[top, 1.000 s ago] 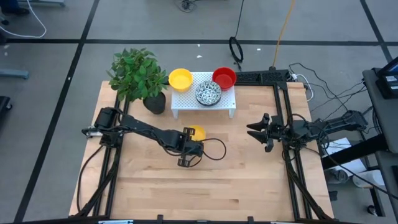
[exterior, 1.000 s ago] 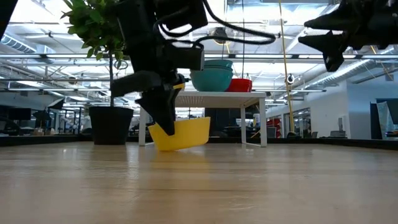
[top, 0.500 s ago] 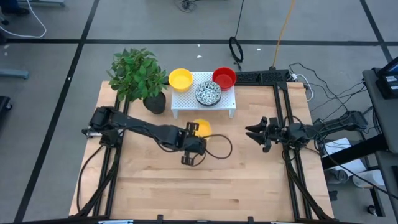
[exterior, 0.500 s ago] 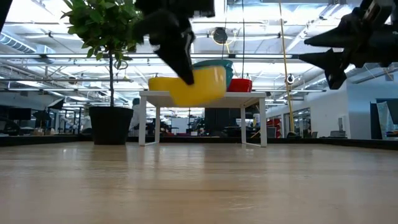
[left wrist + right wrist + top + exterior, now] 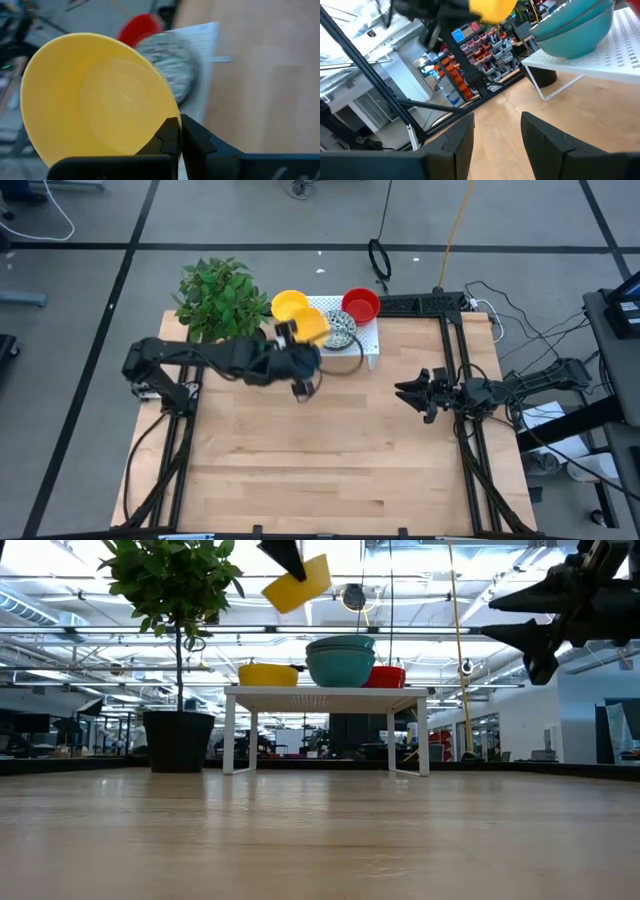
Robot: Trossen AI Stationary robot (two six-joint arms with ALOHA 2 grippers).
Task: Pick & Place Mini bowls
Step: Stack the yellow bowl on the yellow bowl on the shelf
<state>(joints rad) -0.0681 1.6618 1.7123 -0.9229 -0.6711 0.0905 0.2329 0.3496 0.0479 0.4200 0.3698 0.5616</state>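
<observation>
My left gripper [image 5: 303,345] is shut on a plain yellow mini bowl [image 5: 312,325] and holds it in the air at the near side of the white perforated rack [image 5: 366,343]. In the low view this bowl [image 5: 297,582] hangs tilted, well above the rack top [image 5: 325,692]. Another yellow bowl [image 5: 288,305], stacked speckled bowls [image 5: 340,330] and a red bowl [image 5: 361,304] stand on their bases on the rack. My right gripper [image 5: 405,393] hovers open above the table's right part, touching nothing. My left gripper holds the yellow bowl by its rim [image 5: 166,119], pinched with one finger [image 5: 170,136] on the inner side and the other on the outer side. The bowl is lifted clear and tilted, its opening turned toward the wrist camera.
A leafy plant in a dark pot [image 5: 225,300] stands at the far left, beside the rack. The wooden table [image 5: 330,460] is bare across its near half. The room behind the table shows shelving and cables.
My left gripper has risen from the table and swung toward the far edge, up to the rack. The yellow bowl, which was tipped on the table a second ago, is now lifted clear and above the height of the rack top.
</observation>
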